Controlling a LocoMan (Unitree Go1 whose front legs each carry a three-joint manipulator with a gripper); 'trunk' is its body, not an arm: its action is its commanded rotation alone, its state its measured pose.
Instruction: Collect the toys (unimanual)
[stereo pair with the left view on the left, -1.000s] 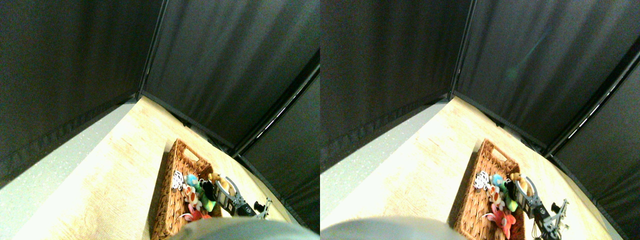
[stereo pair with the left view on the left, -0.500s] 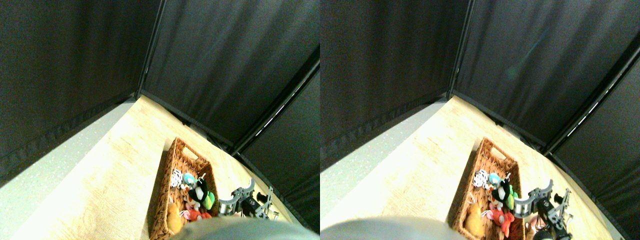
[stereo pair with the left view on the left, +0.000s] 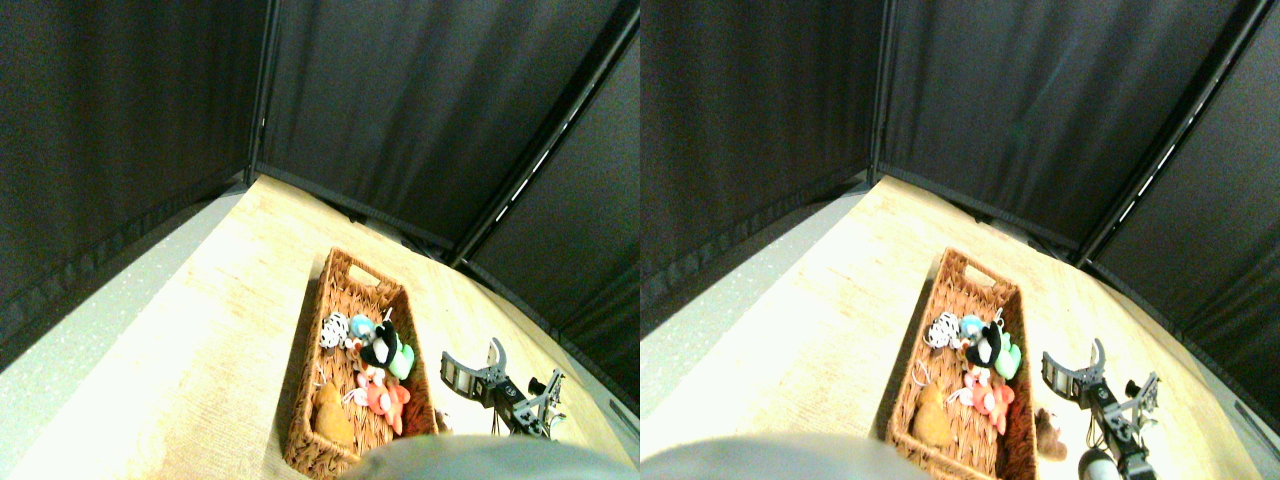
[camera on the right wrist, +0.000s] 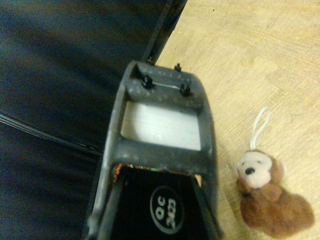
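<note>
Dark curtain panels (stereo pair with the left view on the left: 420, 110) are closing in the pale wooden floor (stereo pair with the left view on the left: 220, 330) in the stereo pair view, where one long wicker basket (stereo pair with the left view on the left: 330, 440) is holding six toys: one spotted black-and-white toy (stereo pair with the left view on the left: 334, 330), one blue toy (stereo pair with the left view on the left: 361, 326), one black-white toy (stereo pair with the left view on the left: 380, 346), one green toy (stereo pair with the left view on the left: 403, 358), one red-pink toy (stereo pair with the left view on the left: 383, 395) and one tan-orange toy (stereo pair with the left view on the left: 330, 420), while the right gripper (stereo pair with the left view on the left: 476, 363) is hanging just beside the basket's right wall with its jaws standing apart, gripping nothing. Turning to the wrist view, one brown toy (camera on the right wrist: 272, 200) with a white loop is lying on the wood beside the dark jaw frame (camera on the right wrist: 165, 145), not touching it.
</note>
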